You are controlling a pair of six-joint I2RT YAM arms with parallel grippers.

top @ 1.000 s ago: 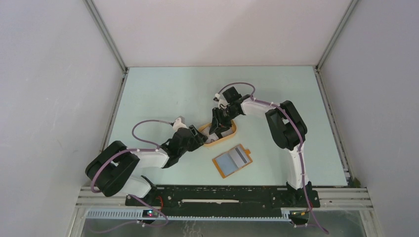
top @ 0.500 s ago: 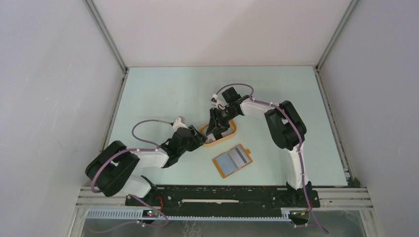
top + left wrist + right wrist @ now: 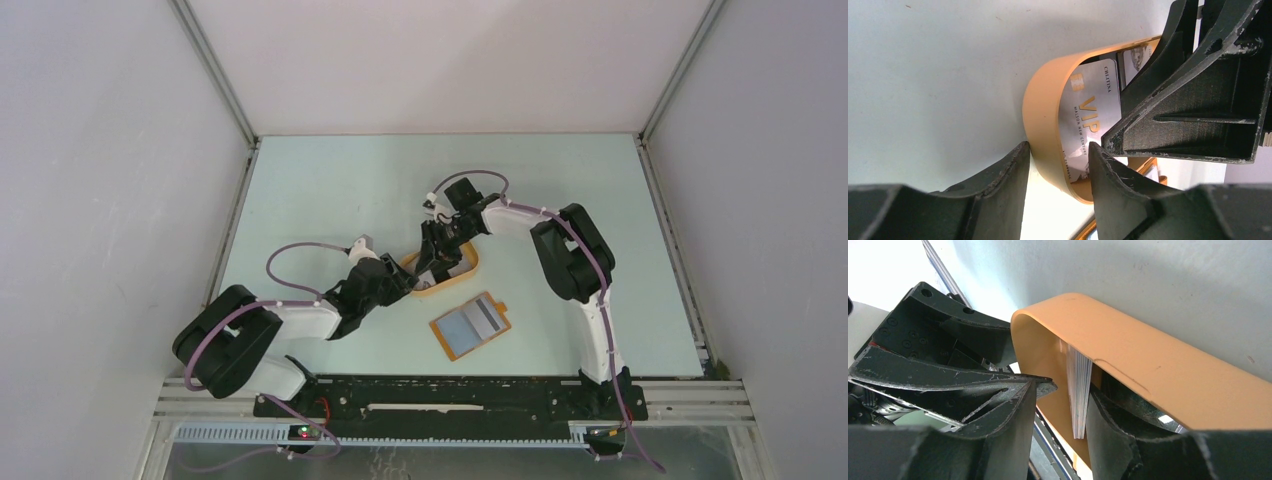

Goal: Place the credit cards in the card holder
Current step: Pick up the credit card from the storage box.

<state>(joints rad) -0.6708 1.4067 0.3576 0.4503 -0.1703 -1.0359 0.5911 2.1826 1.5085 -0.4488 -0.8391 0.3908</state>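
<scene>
An orange oval tray (image 3: pixel 448 274) lies mid-table. A stack of pale credit cards (image 3: pixel 1079 395) stands on edge inside it, and a silver VIP card (image 3: pixel 1088 115) faces the left wrist camera. My right gripper (image 3: pixel 440 252) reaches into the tray. It is open (image 3: pixel 1063 400), with the stack between its fingers and resting against the right one. My left gripper (image 3: pixel 404 281) straddles the tray's near rim (image 3: pixel 1043 125) and is still part open. The orange-brown card holder (image 3: pixel 470 325) lies open and flat in front of the tray, with grey cards in it.
Both grippers crowd the tray, their fingers almost touching. The right gripper's fingers (image 3: pixel 1188 100) fill the left wrist view. Metal frame rails (image 3: pixel 240 190) and white walls bound the pale green table on the left, right and back.
My right wrist has shifted slightly left over the tray. The left arm, tray and card holder have not moved.
</scene>
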